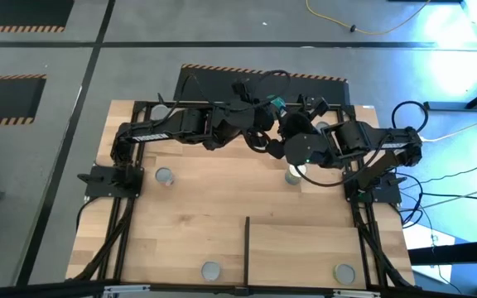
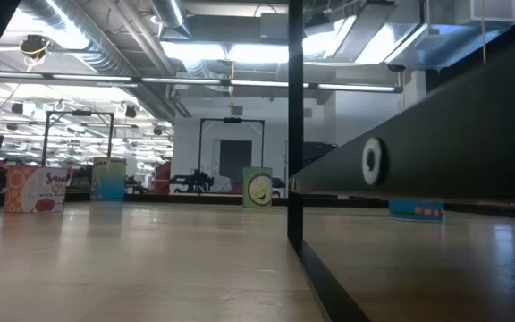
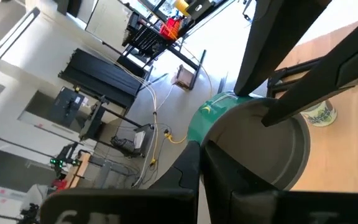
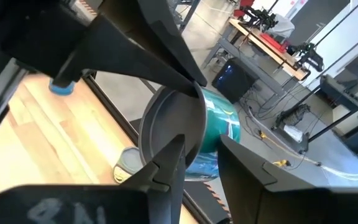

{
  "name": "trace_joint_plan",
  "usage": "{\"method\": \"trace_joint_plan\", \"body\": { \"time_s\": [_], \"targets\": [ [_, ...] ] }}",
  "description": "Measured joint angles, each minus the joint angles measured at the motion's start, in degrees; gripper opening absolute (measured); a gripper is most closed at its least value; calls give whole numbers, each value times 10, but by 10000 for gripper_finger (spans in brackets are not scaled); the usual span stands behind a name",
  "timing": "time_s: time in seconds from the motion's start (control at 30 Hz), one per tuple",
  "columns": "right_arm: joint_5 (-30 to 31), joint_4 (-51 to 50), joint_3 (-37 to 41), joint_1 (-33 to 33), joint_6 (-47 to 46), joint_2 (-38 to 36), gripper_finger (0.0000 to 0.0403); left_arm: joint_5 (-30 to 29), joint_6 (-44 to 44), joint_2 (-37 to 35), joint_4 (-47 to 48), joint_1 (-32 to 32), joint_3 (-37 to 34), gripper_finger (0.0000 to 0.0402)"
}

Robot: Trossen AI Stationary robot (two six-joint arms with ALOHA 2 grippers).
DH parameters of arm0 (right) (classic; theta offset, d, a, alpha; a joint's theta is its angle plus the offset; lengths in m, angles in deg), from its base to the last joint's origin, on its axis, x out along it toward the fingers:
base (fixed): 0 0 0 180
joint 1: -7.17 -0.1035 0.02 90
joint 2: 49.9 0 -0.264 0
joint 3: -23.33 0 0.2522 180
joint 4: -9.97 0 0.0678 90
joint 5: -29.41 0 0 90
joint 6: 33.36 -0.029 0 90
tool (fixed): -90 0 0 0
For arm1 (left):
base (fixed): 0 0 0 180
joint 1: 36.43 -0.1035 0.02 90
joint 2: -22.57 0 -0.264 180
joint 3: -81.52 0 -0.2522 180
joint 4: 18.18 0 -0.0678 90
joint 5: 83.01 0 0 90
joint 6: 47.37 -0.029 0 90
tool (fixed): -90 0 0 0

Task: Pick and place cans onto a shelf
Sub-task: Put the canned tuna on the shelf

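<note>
At the far middle of the surface [image 1: 205, 207], both arms meet around one can [image 4: 219, 124], a small cylinder with an open, hollow grey end and glossy teal-green sides. The right tool [image 4: 201, 149] is part open at this can, not yet holding it, raised off the wood. The left tool [image 3: 202, 149] is closed on the rim of the same can, holding it up.

The surface is pale wood in jointed strips, smooth, with black frame rails along both side edges. The shelf [image 1: 305, 248] is the near right section, set off by a thin black divider bar [image 1: 247, 244]. One grey-topped can [image 1: 344, 272] stands on it near the front edge, with bare wood all around. Another can [image 1: 211, 270] stands just left of the bar, one more [image 1: 165, 175] stands alone on the left half, and a pale-topped can [image 1: 293, 174] sits below the right arm. The middle of the surface lies open.

A can with a printed green and white label [image 3: 319, 114] shows in the left wrist view; its writing cannot be read
</note>
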Motion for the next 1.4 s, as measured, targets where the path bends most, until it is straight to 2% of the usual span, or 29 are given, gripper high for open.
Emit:
{"method": "trace_joint_plan", "body": {
  "time_s": [0.33,1.03,1.4],
  "targets": [
    [18,-1,0,0,11,1,95,21,-49,0,-4,-1,0,0],
    [31,1,0,0,13,1,94,50,-84,0,2,4,1,0],
    [-5,-32,0,0,-60,1,94,61,-93,0,10,11,1,0]
  ]
}}
